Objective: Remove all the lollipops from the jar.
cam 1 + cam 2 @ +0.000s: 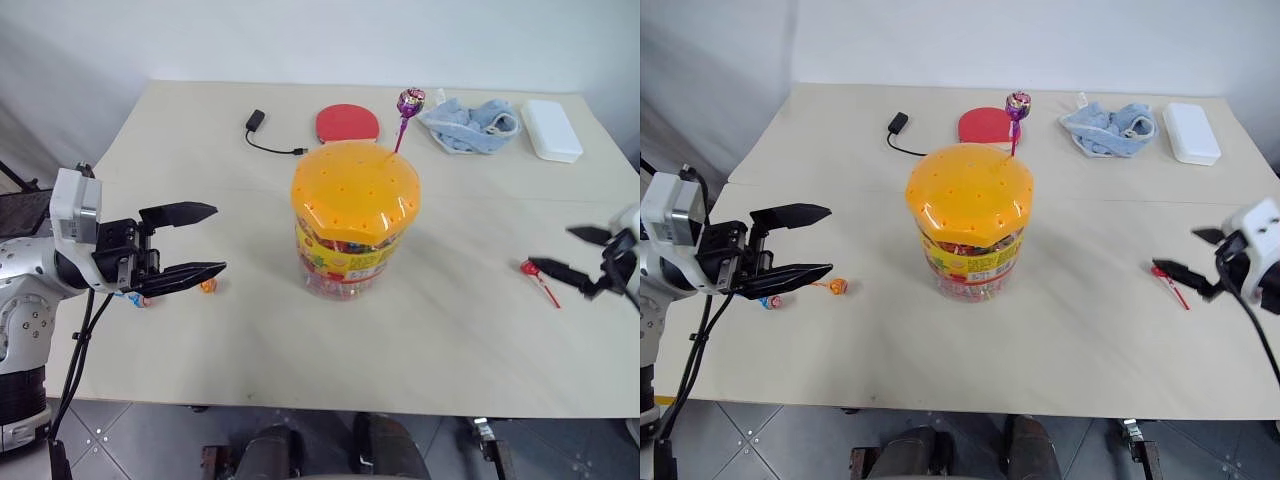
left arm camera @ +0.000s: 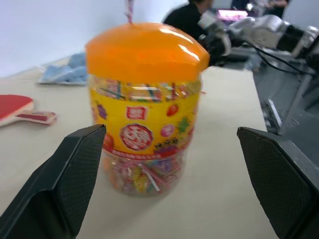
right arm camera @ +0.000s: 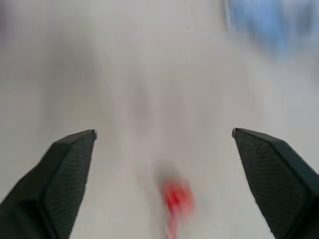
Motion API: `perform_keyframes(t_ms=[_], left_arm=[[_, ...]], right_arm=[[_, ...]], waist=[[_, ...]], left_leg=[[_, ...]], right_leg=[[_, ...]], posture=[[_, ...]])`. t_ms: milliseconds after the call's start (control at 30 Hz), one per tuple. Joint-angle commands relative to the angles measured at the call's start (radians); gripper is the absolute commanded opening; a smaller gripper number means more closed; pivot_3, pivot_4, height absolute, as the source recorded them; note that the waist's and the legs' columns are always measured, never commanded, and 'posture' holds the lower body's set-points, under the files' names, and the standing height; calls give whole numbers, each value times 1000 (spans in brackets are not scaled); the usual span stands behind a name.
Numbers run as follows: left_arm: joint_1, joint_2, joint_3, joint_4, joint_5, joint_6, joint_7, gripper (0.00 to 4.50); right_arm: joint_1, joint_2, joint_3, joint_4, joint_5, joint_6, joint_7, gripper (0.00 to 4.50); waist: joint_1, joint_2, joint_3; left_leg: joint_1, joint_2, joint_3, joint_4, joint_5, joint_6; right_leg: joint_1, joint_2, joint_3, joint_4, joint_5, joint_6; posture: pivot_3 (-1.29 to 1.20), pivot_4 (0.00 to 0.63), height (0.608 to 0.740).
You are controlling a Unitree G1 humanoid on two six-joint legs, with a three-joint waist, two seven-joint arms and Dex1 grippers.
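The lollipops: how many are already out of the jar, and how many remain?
Three look done: the red lollipop lies on the table by the open right gripper, and the orange lollipop and blue lollipop lie near the open left gripper. Nothing is held. Left: the purple lollipop, stuck in the jar lid.

The jar (image 1: 352, 235) has a clear wall, a yellow label printed with small fruits and a red emblem, and an orange-yellow lid dotted with small dark holes. The lollipop (image 1: 410, 102) standing in that lid is wrapped purple on a pink stick. Just off the black right gripper (image 1: 570, 255) lies a red lollipop (image 1: 530, 267); by the black left gripper (image 1: 195, 245) lie an orange one (image 1: 838, 286) and a blue one (image 1: 769, 301). The bench (image 1: 200, 150) is pale beige. On it are a flat red disc (image 1: 347, 123), a light blue cloth (image 1: 470, 124), a white box (image 1: 551, 129) and a black cable (image 1: 262, 135).
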Motion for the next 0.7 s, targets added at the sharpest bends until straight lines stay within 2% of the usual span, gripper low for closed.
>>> perform_keyframes(t_ms=[33, 233, 467, 567, 700], left_arm=[[-6, -30, 65, 4, -70, 24, 56, 4500], [19, -61, 82, -23, -93, 33, 99, 4500], [43, -69, 87, -56, -103, 33, 119, 4500], [57, -74, 91, -71, -105, 29, 126, 4500], [69, -80, 91, -88, -103, 26, 134, 4500]], right_arm=[[-121, 78, 27, -171, 189, 117, -5, 4494], [-376, 298, 164, -264, 321, 286, -160, 4494], [-488, 408, 257, -216, 280, 315, -215, 4494], [-537, 442, 277, -172, 259, 314, -233, 3914], [-562, 449, 279, -147, 254, 326, -231, 2520]], waist=[[-2, 0, 0], [6, 0, 0], [7, 0, 0], [1, 0, 0], [-1, 0, 0]], left_leg=[[0, 1, 0, 0, 0, 0], [-1, 0, -1, 1, 0, -1], [-3, -5, -4, 0, 0, 0], [-3, -5, -4, 0, 0, 1], [-3, -4, -3, 0, 0, 1]], right_leg=[[0, 0, 0, 0, 0, 0], [-1, -2, -1, 1, 0, -1], [-1, -6, -5, 1, 0, -1], [-1, -5, -5, 2, 0, 0], [-1, -5, -5, 2, 0, 0]], posture=[[0, 150, 740], [0, 150, 740], [0, 150, 740], [0, 150, 740], [0, 150, 740]])
